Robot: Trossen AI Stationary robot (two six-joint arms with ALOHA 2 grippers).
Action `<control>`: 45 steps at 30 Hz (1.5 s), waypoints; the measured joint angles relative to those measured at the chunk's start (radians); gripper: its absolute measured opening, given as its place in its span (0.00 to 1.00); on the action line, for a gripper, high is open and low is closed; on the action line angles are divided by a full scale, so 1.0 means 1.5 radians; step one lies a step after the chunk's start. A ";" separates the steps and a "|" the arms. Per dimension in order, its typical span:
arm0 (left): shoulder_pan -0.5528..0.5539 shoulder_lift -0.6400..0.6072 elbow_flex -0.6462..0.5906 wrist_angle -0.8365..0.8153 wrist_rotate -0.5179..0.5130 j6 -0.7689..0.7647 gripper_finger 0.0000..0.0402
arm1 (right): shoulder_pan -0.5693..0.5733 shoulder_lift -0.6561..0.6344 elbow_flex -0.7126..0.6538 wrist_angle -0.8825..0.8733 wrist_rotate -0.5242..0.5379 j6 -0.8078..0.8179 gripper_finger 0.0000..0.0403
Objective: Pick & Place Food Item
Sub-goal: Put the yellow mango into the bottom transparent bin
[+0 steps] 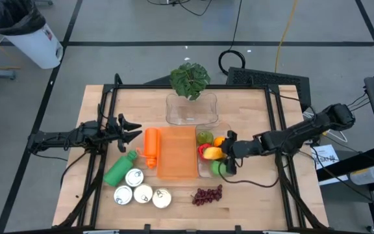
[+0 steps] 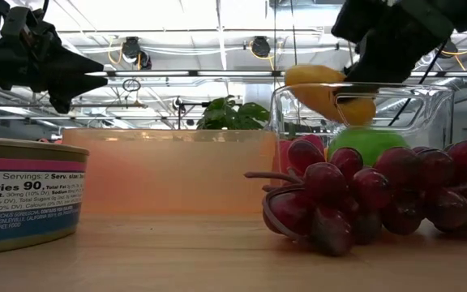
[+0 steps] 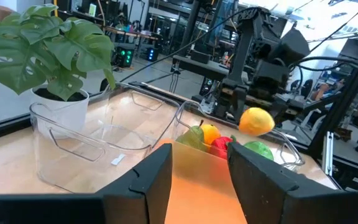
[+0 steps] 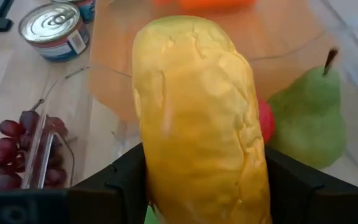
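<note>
Table (image 1: 252, 195) first: we've got an orange tray (image 1: 176, 153) in the middle with a clear bin (image 1: 208, 170) of fruit just beside it. Over that bin our right gripper (image 1: 224, 153) is pinching a yellow lemon (image 4: 197, 118) snug between both fingers, lifted above the other fruit. Our left gripper (image 1: 130, 129) hovers near the orange bottle (image 1: 150, 145), fingers spread, holding nothing. Grapes (image 1: 207, 194) sit at the table's front.

Overhead, table-level, two wrist views
</note>
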 joint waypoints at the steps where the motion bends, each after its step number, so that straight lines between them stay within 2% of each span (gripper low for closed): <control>1: 0.000 0.000 0.000 0.000 0.000 0.000 0.41 | -0.001 0.000 -0.004 -0.007 -0.001 0.005 0.55; 5: 0.000 0.000 0.000 0.000 0.000 0.000 0.42 | -0.001 0.000 -0.026 0.008 -0.039 0.003 0.55; 14: 0.000 0.000 0.000 0.000 0.000 0.000 0.48 | -0.005 0.000 -0.060 0.009 -0.036 -0.022 0.56; 20: 0.000 0.000 0.000 0.000 0.000 0.000 0.52 | -0.011 0.000 -0.062 0.002 -0.122 -0.023 0.57; 22: 0.000 0.000 0.000 0.000 0.000 0.000 0.52 | -0.010 0.000 -0.062 -0.001 -0.125 -0.024 0.58; 32: 0.000 0.000 0.000 0.000 0.000 0.000 0.47 | -0.011 0.000 -0.062 0.000 -0.121 -0.044 0.66; 40: 0.000 0.000 0.000 0.000 0.000 0.000 0.42 | -0.011 -0.004 -0.062 -0.003 -0.122 0.011 0.74; 45: 0.000 0.000 0.000 0.000 0.000 0.000 0.41 | -0.011 -0.024 -0.062 -0.003 -0.121 0.007 0.78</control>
